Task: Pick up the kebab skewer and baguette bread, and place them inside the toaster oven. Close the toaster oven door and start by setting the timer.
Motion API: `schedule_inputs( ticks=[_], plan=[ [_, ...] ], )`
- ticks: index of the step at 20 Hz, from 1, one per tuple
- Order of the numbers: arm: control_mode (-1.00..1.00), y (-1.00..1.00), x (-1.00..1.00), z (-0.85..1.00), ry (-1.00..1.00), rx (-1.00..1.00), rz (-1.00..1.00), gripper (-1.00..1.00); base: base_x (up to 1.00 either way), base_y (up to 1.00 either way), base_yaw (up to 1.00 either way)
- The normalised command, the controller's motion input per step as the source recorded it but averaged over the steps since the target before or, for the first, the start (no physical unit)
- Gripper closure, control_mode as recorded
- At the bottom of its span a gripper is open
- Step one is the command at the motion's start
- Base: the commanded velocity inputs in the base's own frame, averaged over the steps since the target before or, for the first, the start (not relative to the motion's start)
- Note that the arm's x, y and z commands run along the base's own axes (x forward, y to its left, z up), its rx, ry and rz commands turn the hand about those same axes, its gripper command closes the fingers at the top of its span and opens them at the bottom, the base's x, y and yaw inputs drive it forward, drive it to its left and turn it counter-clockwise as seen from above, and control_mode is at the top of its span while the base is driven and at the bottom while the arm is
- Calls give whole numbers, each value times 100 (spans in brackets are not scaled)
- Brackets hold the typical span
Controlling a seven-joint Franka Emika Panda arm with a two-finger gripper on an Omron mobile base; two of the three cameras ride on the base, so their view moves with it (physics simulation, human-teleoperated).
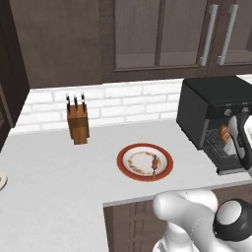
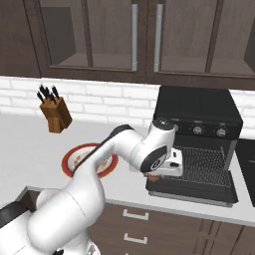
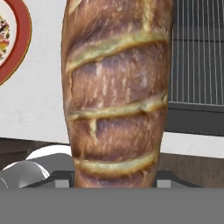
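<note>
- gripper (image 2: 160,172) is clamped on the baguette bread (image 3: 116,94); in the hand view the loaf sits squarely between the fingers, long axis running away from the camera
- it hangs at the oven mouth, over the lowered toaster oven door (image 2: 191,191), just in front of the wire rack (image 2: 204,164)
- step in hand, as I read it: get the bread onto the rack
- do it well: carry the loaf over the rack before letting go, not over the door
- rack opening looks low, so keep the wrist level and clear of the top edge under the knobs (image 2: 197,129)
- set the loaf to one side; the skewer needs room later
- lower to the wires before opening, so it doesn't roll
- kebab skewer (image 1: 154,163) lies on the red-rimmed plate (image 1: 129,150), on the counter left of the toaster oven (image 1: 211,93), well apart from the hand
- knife block (image 1: 78,123) stands further back by the wall, out of the way
</note>
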Motion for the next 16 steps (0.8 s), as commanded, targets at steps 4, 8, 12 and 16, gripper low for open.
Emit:
schedule_inputs(
  ticks=[4, 8, 12, 16],
  plan=[
    [-100, -41, 44, -13, 0, 0, 0, 100, 0, 0, 0],
    [-100, -37, 39, -1, 0, 0, 0, 100, 0, 0, 0],
    [-100, -2, 35, -1, 2, 0, 0, 100, 0, 0, 0],
    [-100, 0, 38, -4, 1, 0, 0, 100, 0, 0, 0]
  ],
)
